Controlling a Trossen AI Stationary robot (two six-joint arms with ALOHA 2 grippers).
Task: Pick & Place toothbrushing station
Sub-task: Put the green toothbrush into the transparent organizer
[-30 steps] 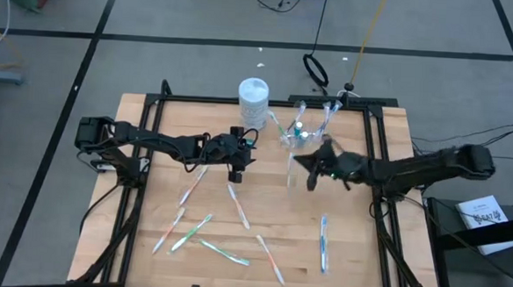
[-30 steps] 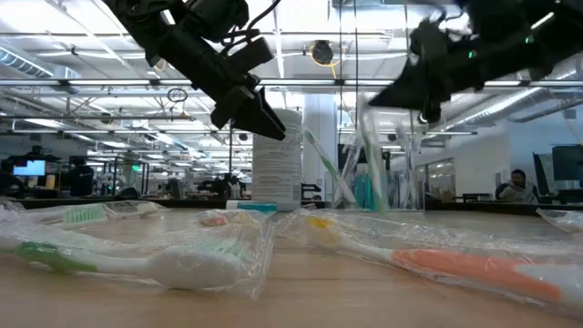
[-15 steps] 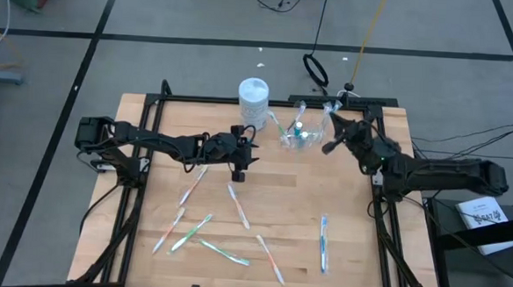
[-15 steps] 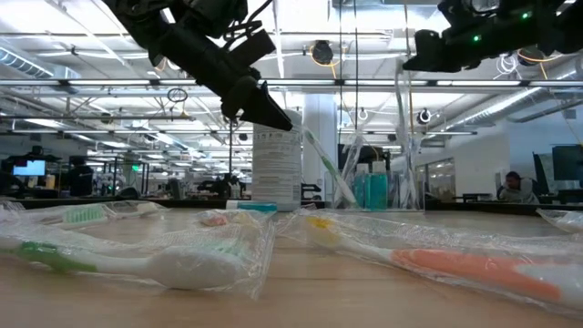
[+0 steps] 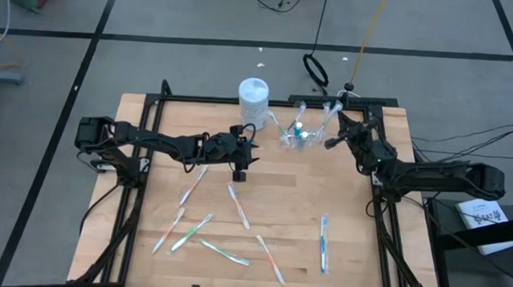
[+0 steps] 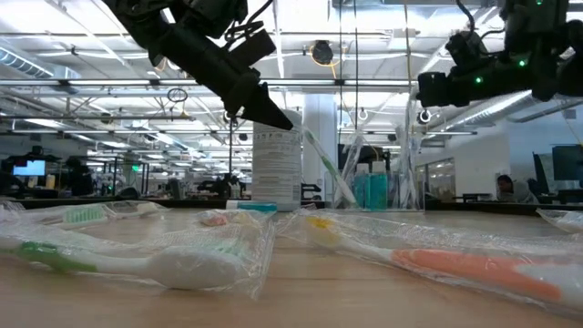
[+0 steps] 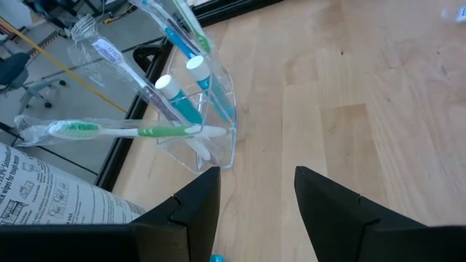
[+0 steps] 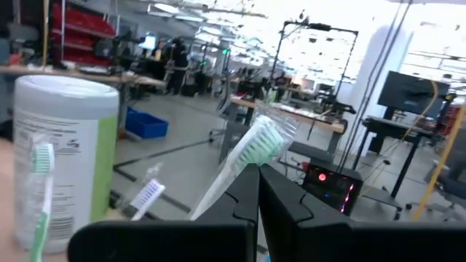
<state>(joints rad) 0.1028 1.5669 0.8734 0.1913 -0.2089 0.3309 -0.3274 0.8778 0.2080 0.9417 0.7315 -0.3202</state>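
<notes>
The clear cup (image 5: pixel 299 139) stands at the table's far middle with blue tubes (image 7: pixel 186 102) and wrapped toothbrushes in it. My left gripper (image 7: pixel 256 175) hangs open just left of the cup (image 7: pixel 211 142), slanting down toward it, with nothing between its fingers. My right gripper (image 5: pixel 329 144) is at the cup's right side, about level and shut on a wrapped green-bristled toothbrush (image 8: pixel 251 149). Several wrapped toothbrushes (image 5: pixel 238 206) lie flat on the near half of the table. My right gripper pinches the wrapped toothbrush between its fingertips, at the neck just under the green head (image 8: pixel 246 166). The fingers come from the table's right side, about level and tipped slightly up, lying across the brush. The brush stands upright (image 6: pixel 401 146), its lower end down at the cup.
A white wipes canister (image 5: pixel 252 101) stands just left of the cup, at the far edge. Loose wrapped brushes lie at the near left (image 5: pixel 190 232), near middle (image 5: pixel 270 260) and near right (image 5: pixel 323 244). Black rails (image 5: pixel 372 202) run along the table's sides.
My right gripper has carried the toothbrush from over the table's middle toward the far edge, to the cup's right side. It has turned from pointing down to about level and stayed shut. The brush, which hung below it, now stands upright at the cup.
</notes>
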